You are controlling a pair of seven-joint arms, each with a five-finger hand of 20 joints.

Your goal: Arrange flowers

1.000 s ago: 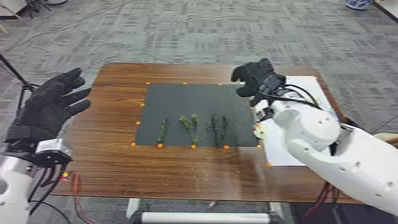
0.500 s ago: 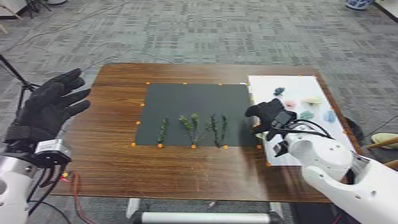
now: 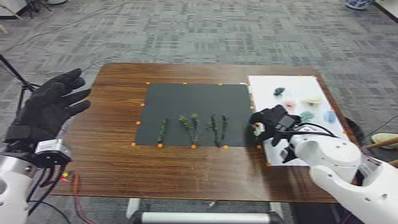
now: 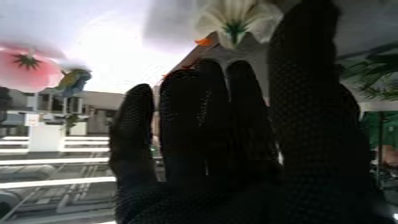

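Sprigs of thin green foliage (image 3: 192, 127) lie side by side in the head view, near the edge of a dark grey rectangular mat (image 3: 191, 97) closest to the robot, on a brown wooden table (image 3: 115, 170). Small orange marks (image 3: 194, 146) run around the mat. Beside it, a flat white rectangular sheet (image 3: 266, 82) bears a dark blue flower (image 3: 279, 91), a pale pink flower (image 3: 290, 104), a cream flower (image 3: 313, 101), a green-blue flower (image 3: 306, 116) and a light blue flower (image 3: 329, 117). The black-gloved left hand (image 3: 49, 102) is raised by the table's left side, fingers spread and thumb apart. The black-gloved right hand (image 3: 275, 119) is at the border between mat and sheet.

The right wrist view looks along the right hand (image 4: 213, 145) itself: its fingers are straight, slightly apart, with the thumb held off from them. Just beyond them is a white flower with pointed petals and a green base (image 4: 233, 22); contact cannot be judged. Farther off are a round pink bloom (image 4: 27, 67), a blue-and-yellow bloom (image 4: 74, 82) and green leaves (image 4: 378, 75).

In the head view, the right hand hides part of the sheet, and both arms are cut off by the frame. In the wrist view, glare washes out the surface by the pink bloom, and the leaves are cut off.
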